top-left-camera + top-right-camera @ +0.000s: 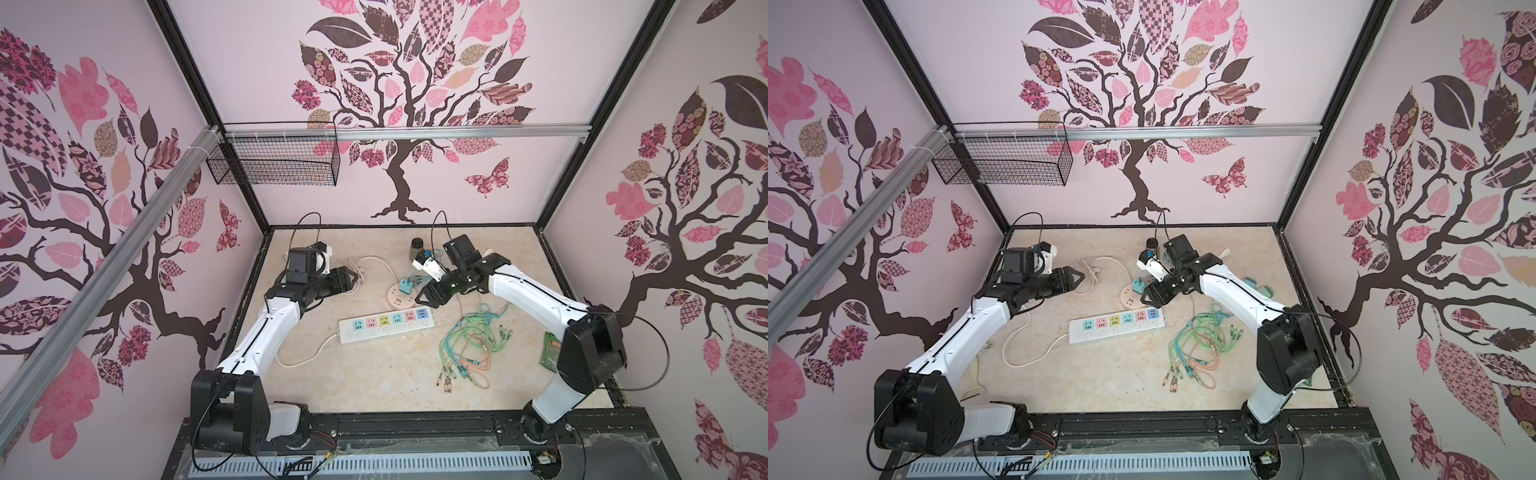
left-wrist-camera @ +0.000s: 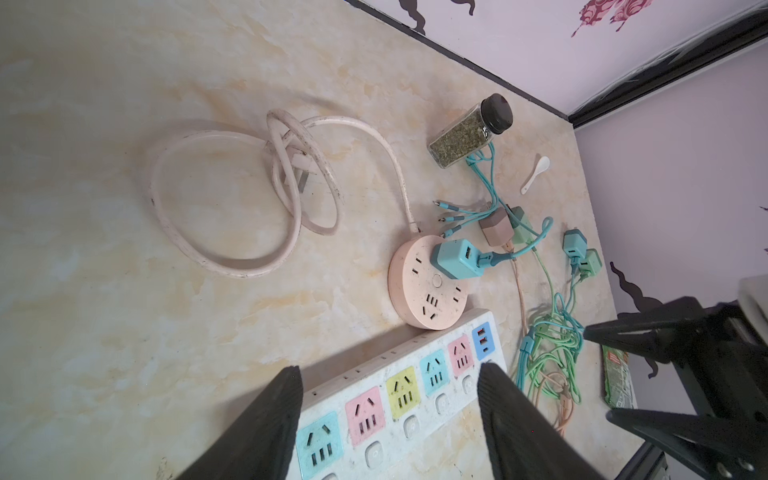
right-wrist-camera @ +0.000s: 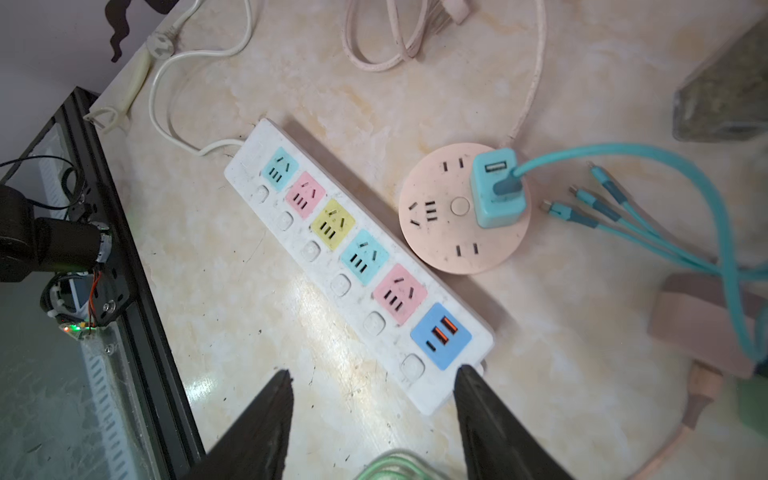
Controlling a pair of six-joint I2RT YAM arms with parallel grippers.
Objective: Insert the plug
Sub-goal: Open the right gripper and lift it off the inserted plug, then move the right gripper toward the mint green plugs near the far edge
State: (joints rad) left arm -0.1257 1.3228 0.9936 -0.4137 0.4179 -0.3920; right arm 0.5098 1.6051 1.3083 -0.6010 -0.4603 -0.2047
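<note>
Two empty grippers hover over the white power strip [image 3: 365,322]: left gripper [image 2: 388,368] and right gripper [image 3: 374,370], fingers spread. The teal USB charger [image 3: 496,189] sits plugged into the round pink socket [image 3: 440,237], so insertion looks finished; next, retreat without snagging its cable [image 3: 623,153].

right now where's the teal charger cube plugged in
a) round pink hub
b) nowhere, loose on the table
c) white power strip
a: the teal charger cube sits plugged into the round pink hub, while the white power strip has every socket empty.
</note>
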